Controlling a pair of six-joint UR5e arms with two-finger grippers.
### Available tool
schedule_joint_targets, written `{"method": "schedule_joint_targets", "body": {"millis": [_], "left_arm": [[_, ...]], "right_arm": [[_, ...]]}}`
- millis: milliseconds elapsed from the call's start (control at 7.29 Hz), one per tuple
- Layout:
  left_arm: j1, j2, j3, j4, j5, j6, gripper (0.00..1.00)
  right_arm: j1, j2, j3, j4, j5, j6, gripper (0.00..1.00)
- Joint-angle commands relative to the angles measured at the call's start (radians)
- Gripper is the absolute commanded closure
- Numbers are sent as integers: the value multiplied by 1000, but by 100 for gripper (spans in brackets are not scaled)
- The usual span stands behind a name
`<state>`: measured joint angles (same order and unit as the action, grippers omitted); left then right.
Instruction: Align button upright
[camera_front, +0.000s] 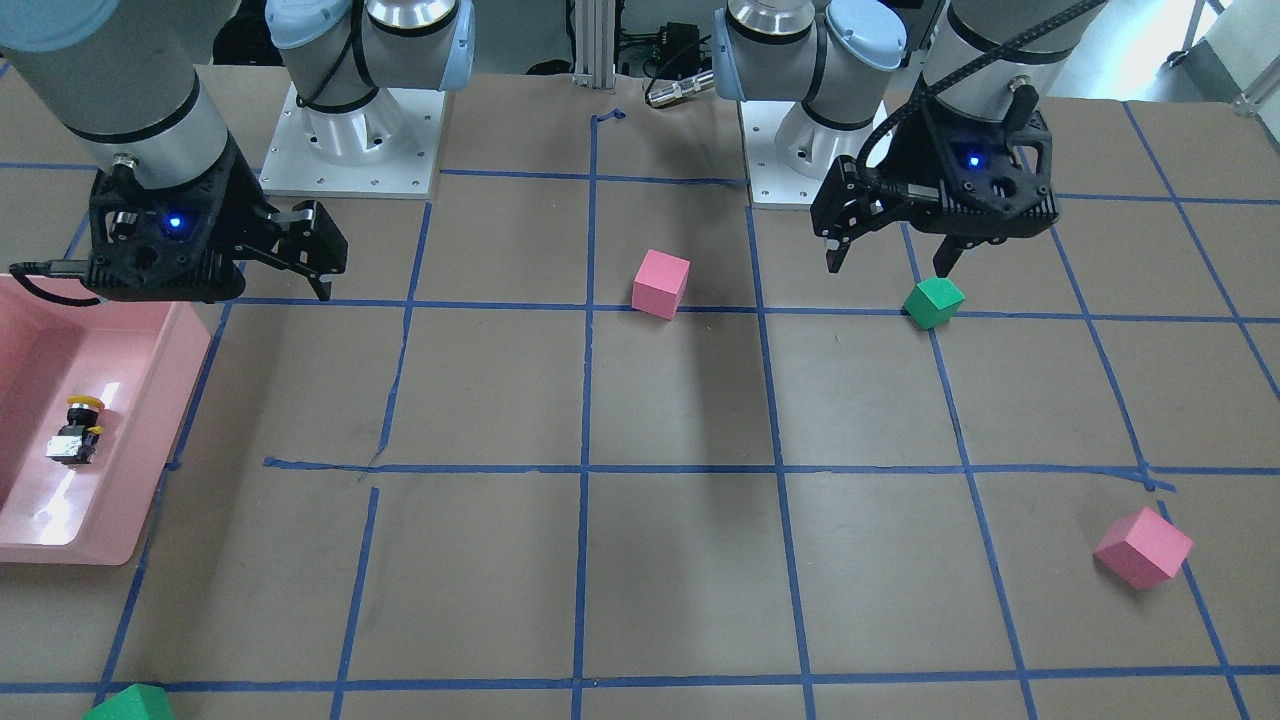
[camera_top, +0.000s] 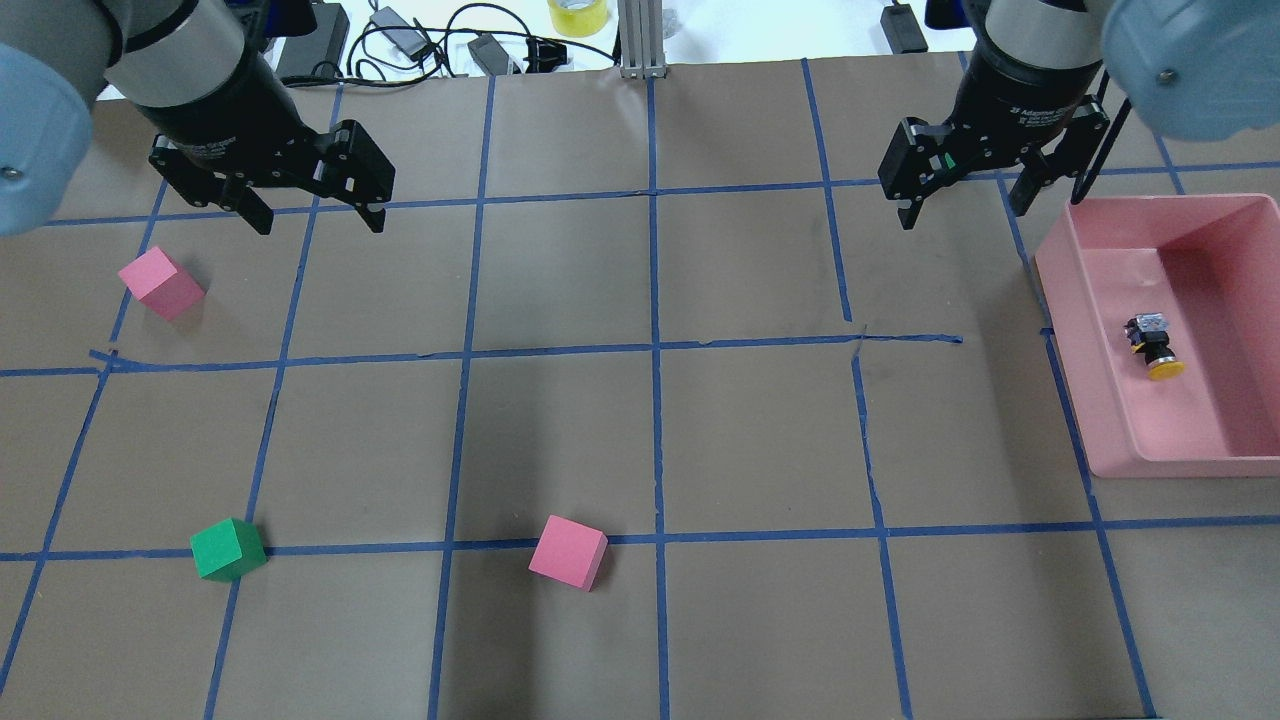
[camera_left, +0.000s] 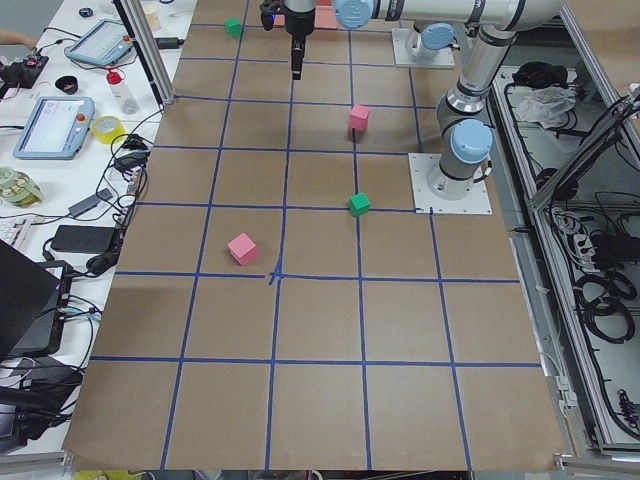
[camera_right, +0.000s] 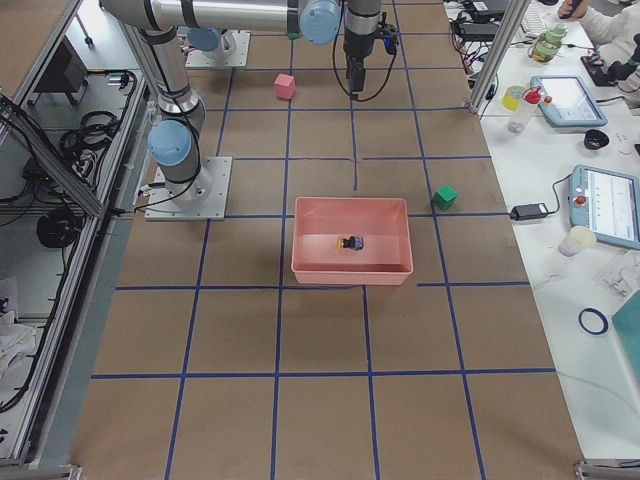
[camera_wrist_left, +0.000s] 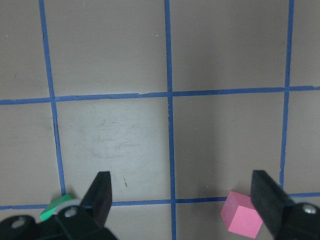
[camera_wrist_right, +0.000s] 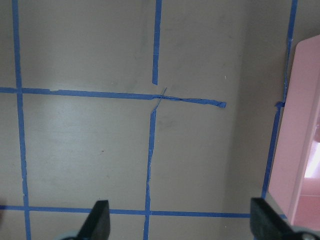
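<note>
The button lies on its side in the pink tray at the table's right end, yellow cap towards the robot. It also shows in the front view and in the right view. My right gripper hangs open and empty above the table, left of the tray's far corner and apart from the button. In its wrist view only the tray's edge shows. My left gripper is open and empty over the far left of the table.
A pink cube lies at the left, a green cube near left, and another pink cube near the middle. The left wrist view shows a pink cube and a green cube. Blue tape lines grid the brown table.
</note>
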<state>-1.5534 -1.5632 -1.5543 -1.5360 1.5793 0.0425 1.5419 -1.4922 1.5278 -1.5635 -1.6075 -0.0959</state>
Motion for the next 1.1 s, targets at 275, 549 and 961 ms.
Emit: {"method": "schedule_joint_targets", "body": {"millis": [275,549,961], "left_arm": [[-10,-5,5,0,-15,3,0],[-10,-8,3,0,-57,-12,0],[-10,-3,0,0,-38,-9,0]], "right_arm": [[-128,9,0,-15,1,-121,0],[-338,58,38,-24,4,-284,0],[-422,122,87,-240,-72,-347,0]]}}
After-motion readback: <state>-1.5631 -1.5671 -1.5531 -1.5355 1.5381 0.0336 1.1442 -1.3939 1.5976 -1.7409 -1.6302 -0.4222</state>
